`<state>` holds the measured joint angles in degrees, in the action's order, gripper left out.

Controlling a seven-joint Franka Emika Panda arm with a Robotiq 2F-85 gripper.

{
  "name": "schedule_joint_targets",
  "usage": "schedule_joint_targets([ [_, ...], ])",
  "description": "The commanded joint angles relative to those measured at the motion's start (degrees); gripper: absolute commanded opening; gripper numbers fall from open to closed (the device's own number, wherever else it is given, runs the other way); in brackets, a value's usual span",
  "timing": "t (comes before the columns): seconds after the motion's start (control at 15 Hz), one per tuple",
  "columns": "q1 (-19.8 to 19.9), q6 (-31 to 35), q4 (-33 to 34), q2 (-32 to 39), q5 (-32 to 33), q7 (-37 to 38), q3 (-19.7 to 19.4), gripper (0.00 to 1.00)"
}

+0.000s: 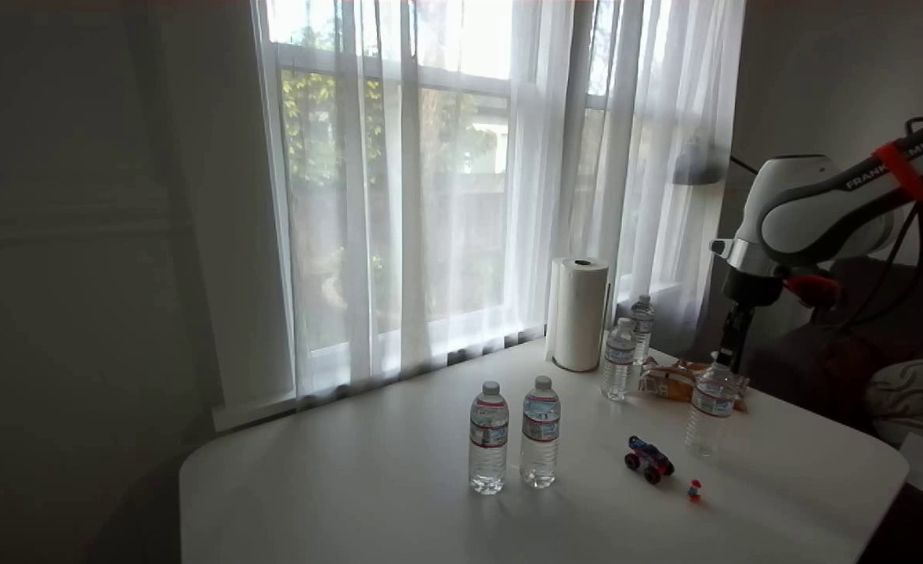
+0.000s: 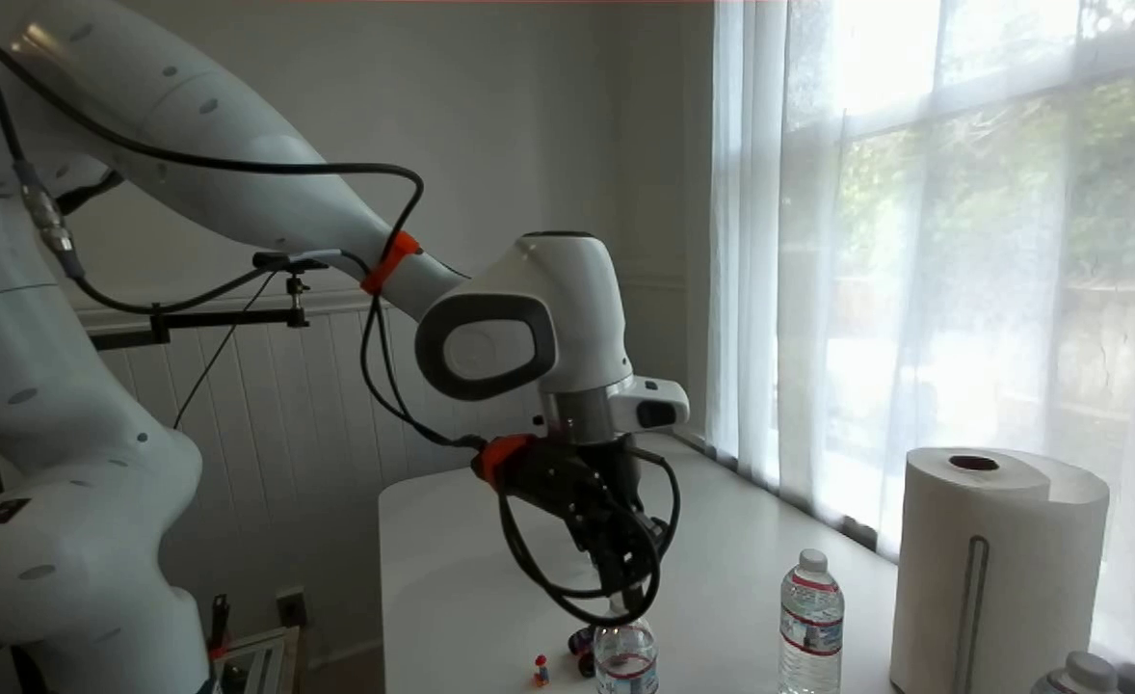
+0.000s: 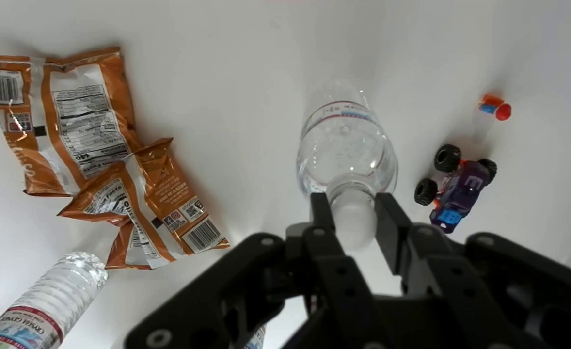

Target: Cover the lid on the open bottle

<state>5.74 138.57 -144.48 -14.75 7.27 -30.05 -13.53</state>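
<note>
Got a big white desk (image 1: 352,478) under all the small stuff. Next in size, seeing the arm (image 2: 307,212) in both exterior views: coming in high, slanting down along the forearm, then bending at the wrist to point almost straight down. Then spotting a paper towel roll (image 1: 579,317), upright on the desk. Got the gripper (image 3: 354,206) hanging off the end of the arm, aimed down right over a water bottle (image 3: 346,145), also upright. Counting four other bottles (image 1: 489,439) too, all capped: two side by side, two near the roll. Also seeing a couple of orange snack bags (image 3: 79,121), partly overlapping, then a dark toy truck (image 3: 465,186) near the water bottle. Going smaller, finding a red-topped figurine (image 3: 494,106) by the truck. Tiniest of all, got the white lid (image 3: 355,225): pinched between the gripper's fingers (image 3: 320,208), touched on both sides, right at the water bottle's neck. Can't tell if fully seated.
</note>
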Motion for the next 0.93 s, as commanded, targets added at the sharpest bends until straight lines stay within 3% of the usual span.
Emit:
schedule_joint_targets([
  [0.0, 0.1, -1.9, -0.6, -2.0, -0.5, -1.4, 0.0, 0.29],
  [0.87, 0.1, -2.5, -0.3, -1.5, -0.6, -1.5, -0.1, 0.32],
])
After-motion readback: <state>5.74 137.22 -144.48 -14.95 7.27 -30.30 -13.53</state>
